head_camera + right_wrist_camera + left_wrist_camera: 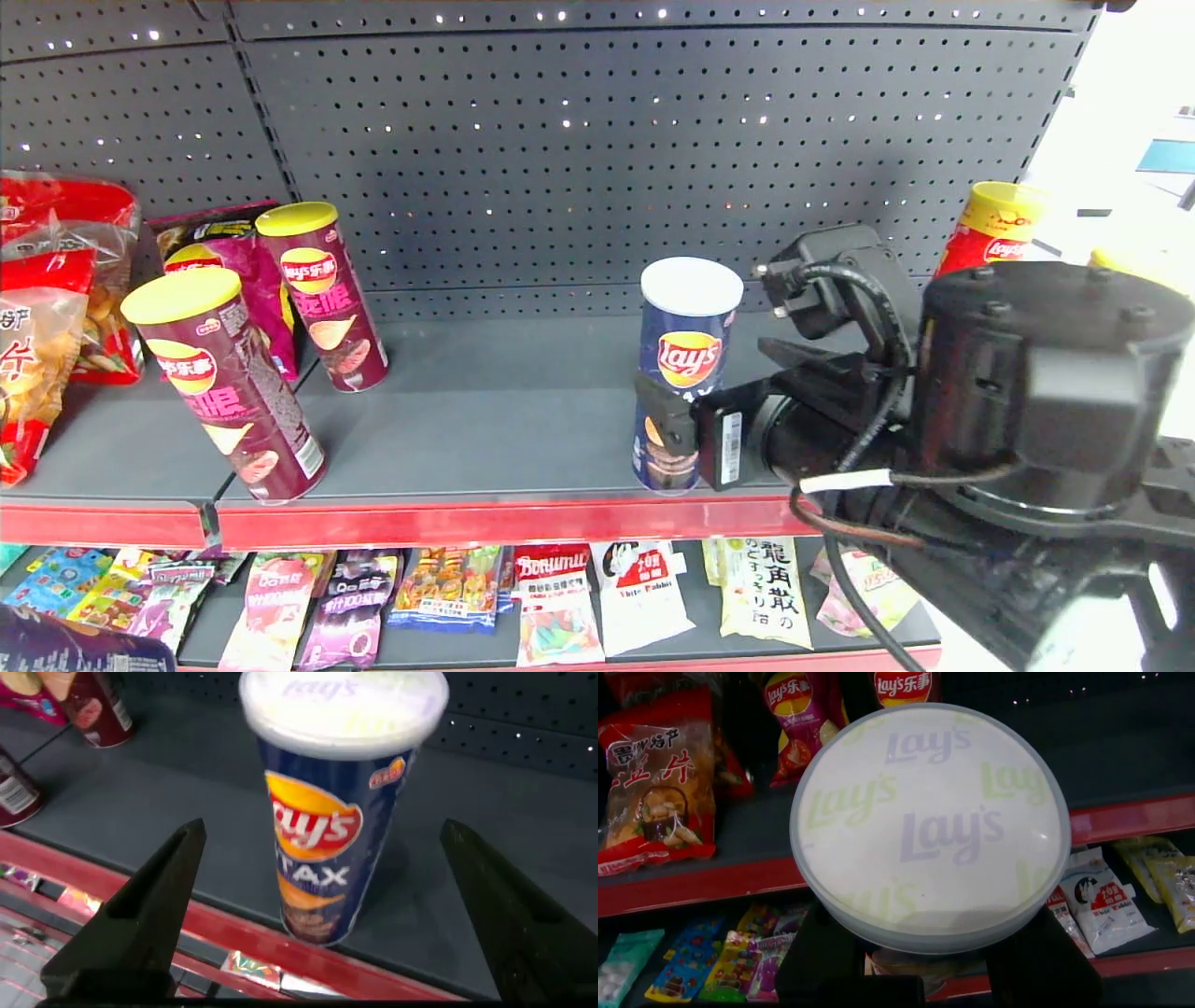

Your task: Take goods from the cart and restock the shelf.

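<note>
One blue can [691, 359] upright between wide-apart fingers [154, 910] of right tool [322, 840]; left tool [943, 966] clamped on white-lidded can [929, 826].

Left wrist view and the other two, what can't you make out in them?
Left wrist view: the can's body below the white lid; the lid hides it.
Head view: lower part of the red chip can at far right; the right arm covers it.
Head view: the red snack bags on the left; cut off by the edge.
Right wrist view: the maroon chip can; cut off by the edge.
</note>
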Controlling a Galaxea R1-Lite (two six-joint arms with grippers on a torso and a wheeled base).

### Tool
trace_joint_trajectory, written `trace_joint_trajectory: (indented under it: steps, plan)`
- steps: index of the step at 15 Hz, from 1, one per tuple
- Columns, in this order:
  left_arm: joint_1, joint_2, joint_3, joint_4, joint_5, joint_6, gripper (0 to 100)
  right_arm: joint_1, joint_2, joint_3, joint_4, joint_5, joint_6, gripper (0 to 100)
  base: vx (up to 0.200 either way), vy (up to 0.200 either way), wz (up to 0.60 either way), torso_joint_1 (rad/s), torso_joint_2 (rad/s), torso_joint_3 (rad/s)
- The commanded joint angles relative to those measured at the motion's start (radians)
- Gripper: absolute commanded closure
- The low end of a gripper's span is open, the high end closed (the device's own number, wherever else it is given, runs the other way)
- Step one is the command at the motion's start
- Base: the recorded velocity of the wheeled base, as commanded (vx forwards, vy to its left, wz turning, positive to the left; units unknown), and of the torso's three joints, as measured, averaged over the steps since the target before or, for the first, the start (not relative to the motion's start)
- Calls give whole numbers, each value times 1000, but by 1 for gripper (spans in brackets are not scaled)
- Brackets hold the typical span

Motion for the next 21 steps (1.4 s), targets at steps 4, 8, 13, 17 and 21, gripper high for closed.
trace_joint_trajectory:
  steps: [4,8,13,17,21]
  plan:
    - [0,11,8,0,-2,21,100,39,-189,147,-1,1,0,0,0,0,0,0,0,0]
    - [-1,86,-20,-7,-5,21,100,-87,-354,357,-7,70,11,0,0,0,0,0,0,0]
    - [-4,125,-44,-9,-13,27,100,-349,-696,592,9,404,-97,0,0,0,0,0,0,0]
    - [-6,182,-100,-7,-171,29,100,-472,-1012,641,292,401,-118,0,0,0,0,0,0,0]
    - [-6,341,-238,-9,-227,17,100,-638,-1413,498,868,368,-146,0,0,0,0,0,0,0]
